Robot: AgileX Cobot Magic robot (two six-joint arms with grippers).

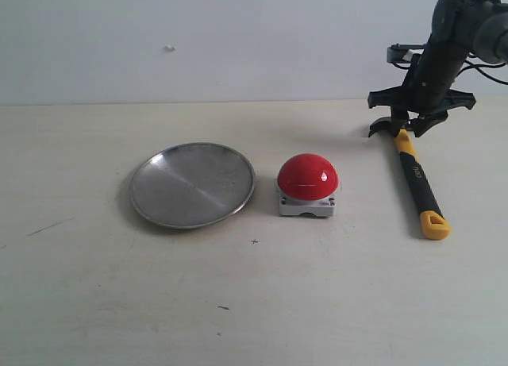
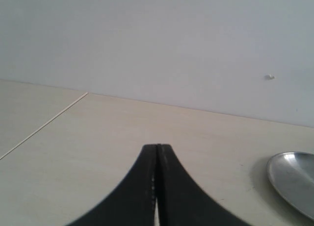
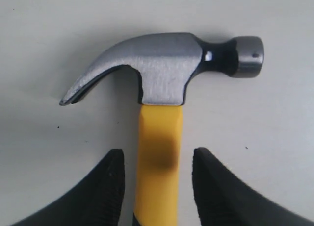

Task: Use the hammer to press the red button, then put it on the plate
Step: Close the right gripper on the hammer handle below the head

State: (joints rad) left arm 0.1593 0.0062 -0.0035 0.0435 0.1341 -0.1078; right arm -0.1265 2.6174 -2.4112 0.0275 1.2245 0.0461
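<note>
The hammer (image 1: 417,181) lies flat on the table at the right, head toward the back wall, yellow end toward the front. My right gripper (image 1: 405,125) hangs over its neck, open. In the right wrist view the yellow handle (image 3: 159,157) runs between the two black fingers (image 3: 110,184) with gaps on both sides, just below the metal head (image 3: 167,66); my right gripper (image 3: 158,160) is not touching it. The red button (image 1: 307,177) stands mid-table on its grey base. The plate (image 1: 193,183) lies to its left. My left gripper (image 2: 157,150) is shut and holds nothing; the plate's rim (image 2: 289,179) shows beside it.
A pale wall (image 1: 198,40) closes the far edge of the table. A seam line (image 2: 44,123) runs across the table surface in the left wrist view. The left arm itself is outside the exterior view.
</note>
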